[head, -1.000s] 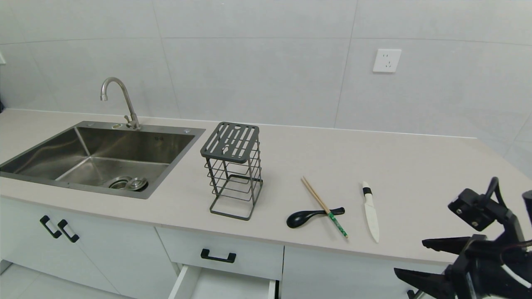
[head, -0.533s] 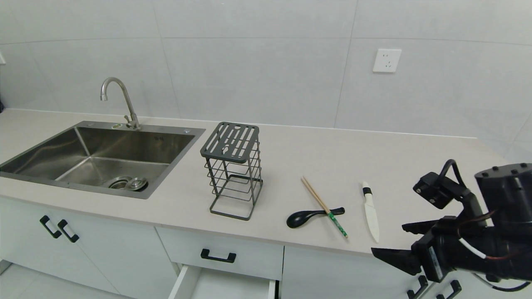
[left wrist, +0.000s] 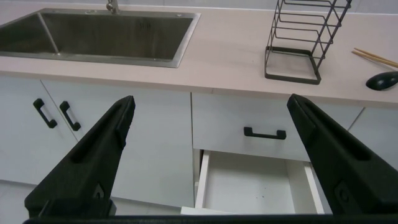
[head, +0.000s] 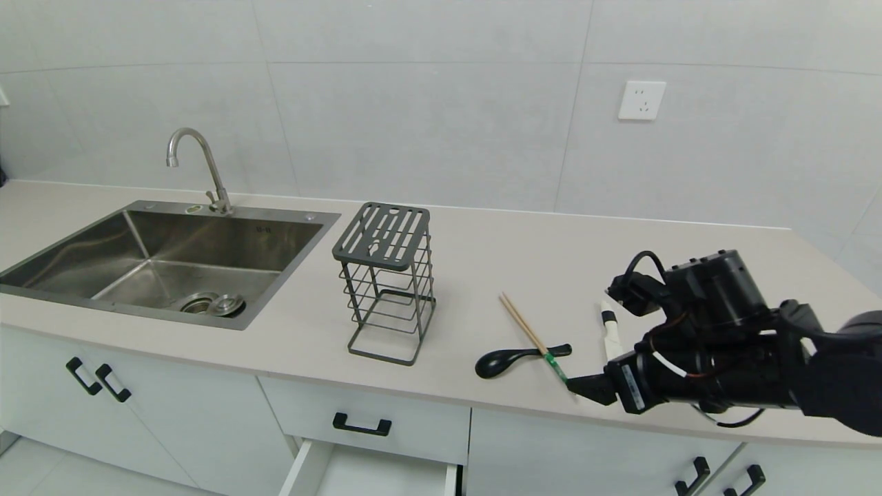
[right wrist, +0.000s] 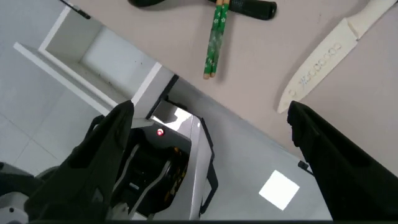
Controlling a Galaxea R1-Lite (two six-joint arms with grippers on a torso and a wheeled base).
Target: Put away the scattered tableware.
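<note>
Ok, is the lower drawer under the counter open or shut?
Open: the drawer is pulled out from under the shut one above it, its white inside showing.

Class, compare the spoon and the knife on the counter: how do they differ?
The spoon is black; the knife is white with a black band. Chopsticks lie across the spoon's handle; the knife lies apart from them. Both lie flat on the counter.

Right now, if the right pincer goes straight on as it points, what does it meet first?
Probably the green end of the chopsticks, just ahead of the right pincer; depth is unclear.
</note>
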